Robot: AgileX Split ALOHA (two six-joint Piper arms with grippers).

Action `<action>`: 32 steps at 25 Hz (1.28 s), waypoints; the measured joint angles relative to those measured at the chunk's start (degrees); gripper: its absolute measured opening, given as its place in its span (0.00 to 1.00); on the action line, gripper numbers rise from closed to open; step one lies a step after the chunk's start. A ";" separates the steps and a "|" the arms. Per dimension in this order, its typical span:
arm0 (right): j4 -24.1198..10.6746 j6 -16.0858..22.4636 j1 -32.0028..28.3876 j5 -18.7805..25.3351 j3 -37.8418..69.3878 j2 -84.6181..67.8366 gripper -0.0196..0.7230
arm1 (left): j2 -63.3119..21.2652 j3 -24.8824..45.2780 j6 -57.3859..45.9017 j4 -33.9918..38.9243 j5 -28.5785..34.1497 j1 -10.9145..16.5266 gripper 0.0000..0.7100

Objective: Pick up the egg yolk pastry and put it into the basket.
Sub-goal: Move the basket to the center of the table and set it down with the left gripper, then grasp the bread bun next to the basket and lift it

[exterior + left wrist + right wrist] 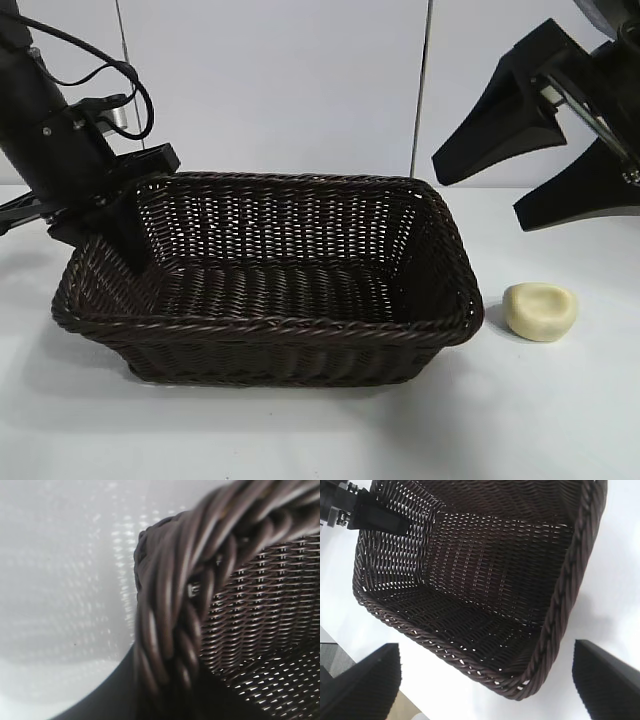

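Egg yolk pastry on the white table, just beside the basket at its right end in the exterior view, outside the rim, not touching the wicker. Pale yellow, dented on top, untouched.

Right gripper up in the air above and behind the pastry, well apart from it, fingers spread wide with nothing between them. In the right wrist view, both dark fingertips framing the basket's near corner, basket interior open and bare; pastry not seen there.

Left gripper at the far end of the basket from the pastry, down at the left rim, jaws narrowed onto the braided edge. One finger inside the wall, seen plainly from the right wrist view. In the left wrist view, braided rim filling the frame, very close.
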 joint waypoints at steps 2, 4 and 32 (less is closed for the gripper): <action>0.00 0.00 0.00 0.00 0.00 0.00 0.92 | 0.00 0.00 0.00 0.00 0.00 0.00 0.14; 0.00 0.00 0.00 0.00 0.00 0.00 0.92 | 0.00 0.00 0.06 0.00 0.00 0.00 0.14; 0.01 0.00 0.00 -0.05 0.00 0.00 0.92 | -5.87 -4.33 -0.76 4.35 7.77 -0.06 0.86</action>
